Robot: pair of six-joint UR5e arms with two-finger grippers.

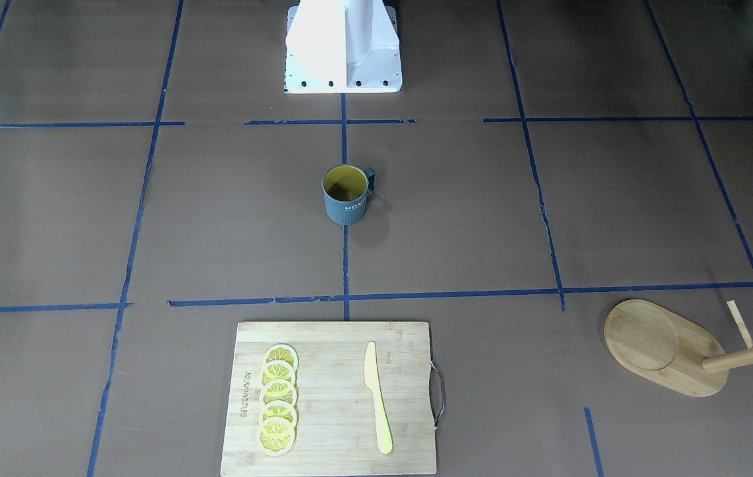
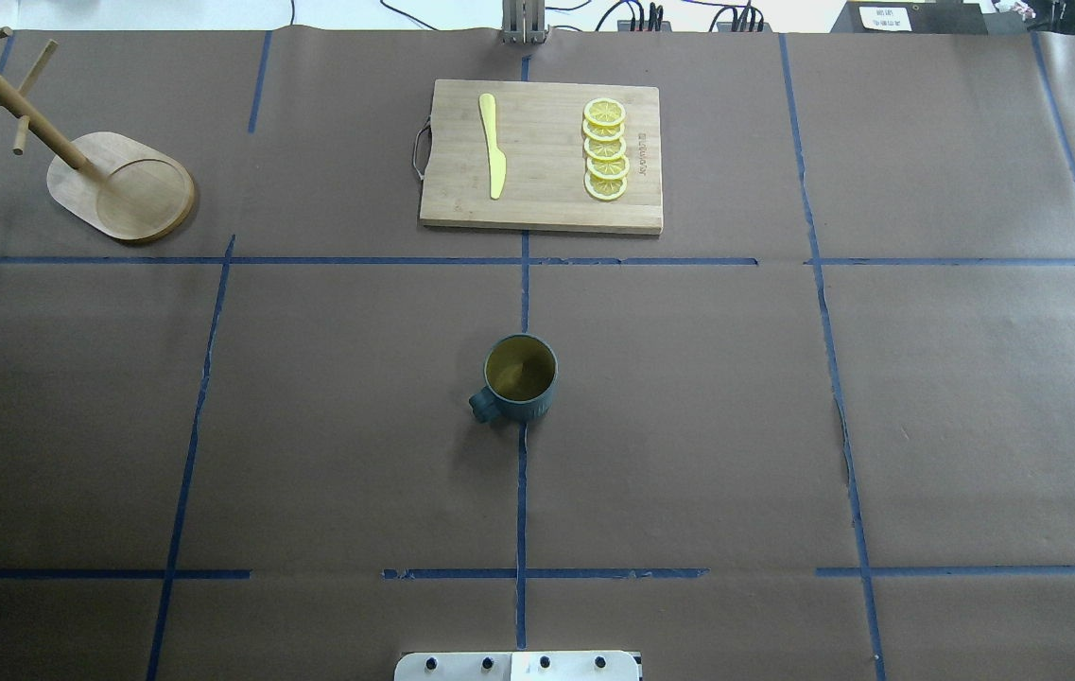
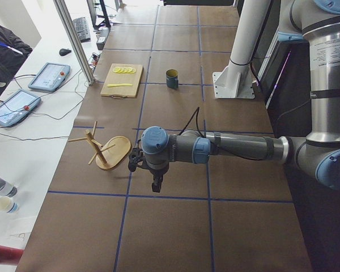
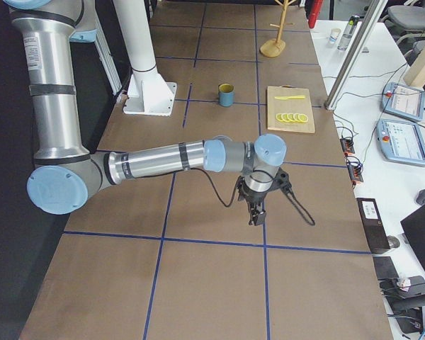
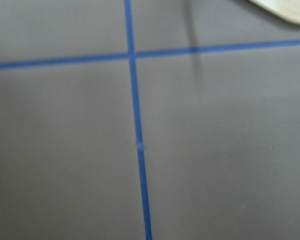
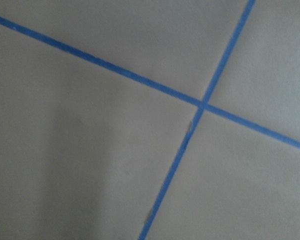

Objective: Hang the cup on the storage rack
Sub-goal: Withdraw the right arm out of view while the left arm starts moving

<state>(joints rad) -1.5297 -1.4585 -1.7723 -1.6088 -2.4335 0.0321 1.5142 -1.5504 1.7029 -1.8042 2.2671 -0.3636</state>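
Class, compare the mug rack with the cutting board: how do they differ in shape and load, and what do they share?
Shape: the rack has an oval base, a post and thin pegs; the board is a flat rectangle. Load: the rack's pegs are bare; the board carries a knife and a row of lemon slices. Both are light wood.

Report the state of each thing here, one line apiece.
Dark teal-grey ribbed cup: upright on table, not hung.
Light bamboo storage rack: standing, pegs bare.
Rectangular bamboo cutting board: lying flat.
Pale yellow knife: flat on board.
Yellow lemon slices: overlapping row.
Left gripper: above table, aperture unclear.
Right gripper: above table, aperture unclear.
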